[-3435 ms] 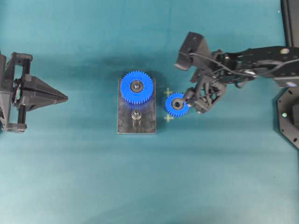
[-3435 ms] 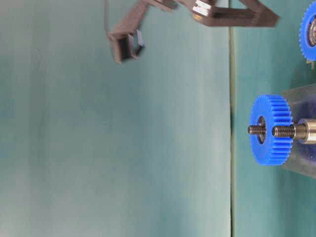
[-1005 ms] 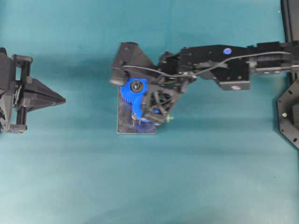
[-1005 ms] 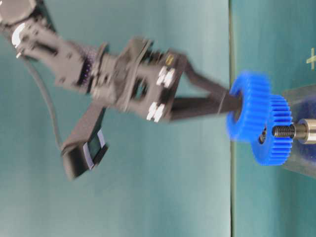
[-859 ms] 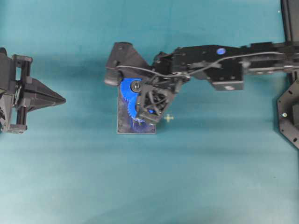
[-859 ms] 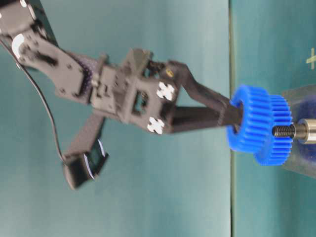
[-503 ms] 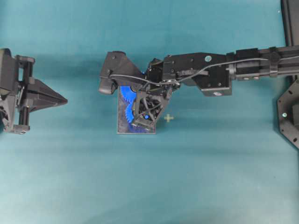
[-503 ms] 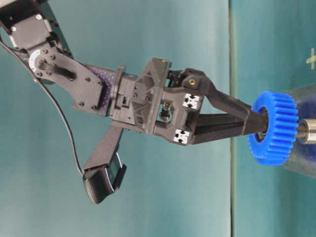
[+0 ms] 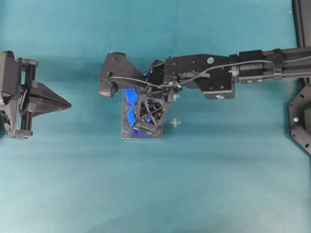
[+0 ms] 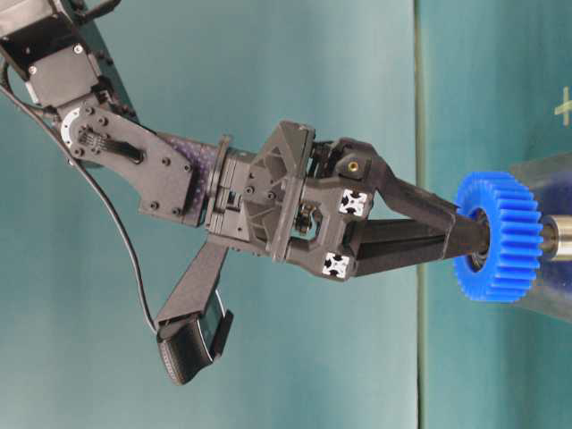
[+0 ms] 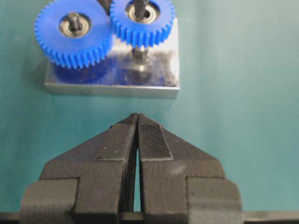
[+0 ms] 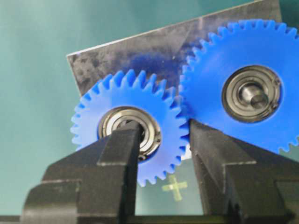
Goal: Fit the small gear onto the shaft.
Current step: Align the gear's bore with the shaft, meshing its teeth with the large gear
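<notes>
No readable text, labels, brands or numbers anywhere, only signs: a pale plus-shaped cross mark (image 12: 174,187) on the bench (image 12: 37,56) just below the right claw (image 12: 163,135), a second pale cross mark (image 10: 563,105) off to its side

The teal table (image 9: 73,184) carries a grey metal plate (image 11: 159,77) (apparently flat) and a small cross mark (image 9: 175,123).

A teal cloth (image 9: 218,184) is covering the whole table, lying smooth and lit evenly. A backdrop (image 10: 268,89) of the same teal is standing behind it in the table-level view, meeting the cloth along a dark seam (image 10: 416,134).
</notes>
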